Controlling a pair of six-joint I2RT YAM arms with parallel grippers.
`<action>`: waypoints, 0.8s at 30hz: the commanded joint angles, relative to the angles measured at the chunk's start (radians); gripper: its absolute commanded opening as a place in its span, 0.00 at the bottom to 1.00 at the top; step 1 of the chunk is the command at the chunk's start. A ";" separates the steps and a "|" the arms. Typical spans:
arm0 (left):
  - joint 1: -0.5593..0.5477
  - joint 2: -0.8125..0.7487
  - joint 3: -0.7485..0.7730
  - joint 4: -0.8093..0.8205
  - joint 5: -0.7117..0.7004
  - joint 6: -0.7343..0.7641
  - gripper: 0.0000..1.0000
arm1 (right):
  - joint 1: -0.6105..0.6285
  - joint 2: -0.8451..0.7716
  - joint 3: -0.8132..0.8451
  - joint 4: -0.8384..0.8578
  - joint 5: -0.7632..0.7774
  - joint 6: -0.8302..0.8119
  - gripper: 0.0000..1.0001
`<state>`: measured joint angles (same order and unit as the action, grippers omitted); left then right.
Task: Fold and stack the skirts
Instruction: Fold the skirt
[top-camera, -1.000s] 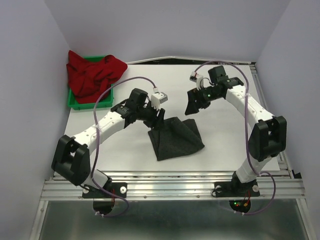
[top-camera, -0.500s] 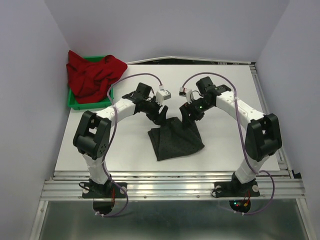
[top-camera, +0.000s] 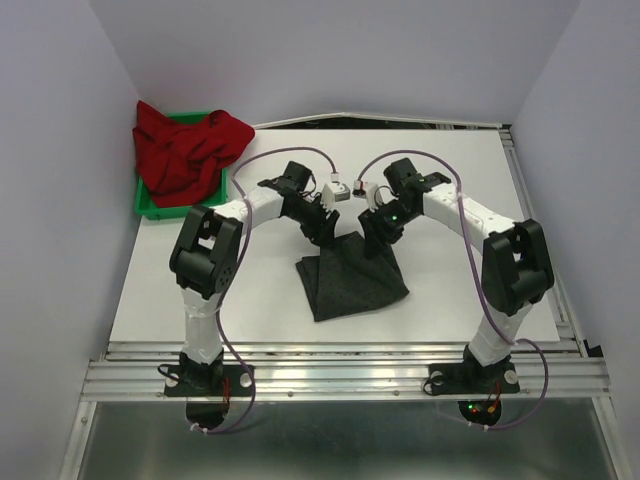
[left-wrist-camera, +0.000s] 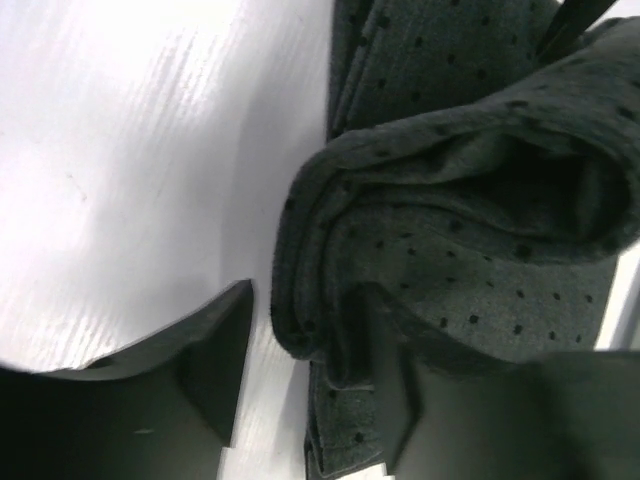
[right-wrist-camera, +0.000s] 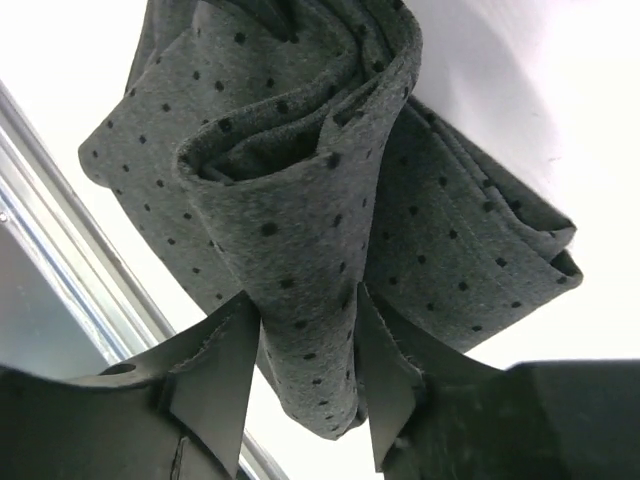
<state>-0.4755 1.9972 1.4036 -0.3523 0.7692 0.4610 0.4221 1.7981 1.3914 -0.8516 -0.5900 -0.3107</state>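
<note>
The charcoal dotted skirt (top-camera: 350, 280) lies folded at the middle of the white table. Both grippers meet at its far edge. My left gripper (top-camera: 325, 232) stands open around the bunched far-left corner; in the left wrist view (left-wrist-camera: 305, 380) a strip of table shows between one finger and the cloth (left-wrist-camera: 450, 260). My right gripper (top-camera: 372, 235) is closing on a raised fold of the same skirt, seen between its fingers in the right wrist view (right-wrist-camera: 305, 370), with the cloth (right-wrist-camera: 300, 200) rolled over them. The red skirt (top-camera: 185, 150) lies crumpled over the green bin at far left.
The green bin (top-camera: 150, 208) stands at the table's far left corner under the red skirt. A metal rail (top-camera: 340, 370) runs along the table's near edge by the arm bases. Purple walls close in on the left, back and right.
Both arms have swung inward. The right gripper came down from the right onto the skirt's far edge, and the left gripper shifted right along that edge, so the two now almost touch.
</note>
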 joint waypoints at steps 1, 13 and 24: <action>0.009 0.031 0.075 -0.144 0.117 0.083 0.39 | 0.006 0.009 0.014 0.068 0.039 0.036 0.42; 0.083 -0.141 -0.020 -0.352 0.102 0.131 0.00 | -0.020 -0.005 -0.048 0.152 0.078 0.182 0.04; 0.084 -0.147 -0.231 -0.278 -0.014 0.056 0.00 | -0.020 0.161 -0.086 0.293 0.144 0.278 0.01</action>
<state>-0.3977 1.8618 1.2423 -0.6052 0.8337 0.5507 0.4145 1.9129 1.3170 -0.6319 -0.5285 -0.0696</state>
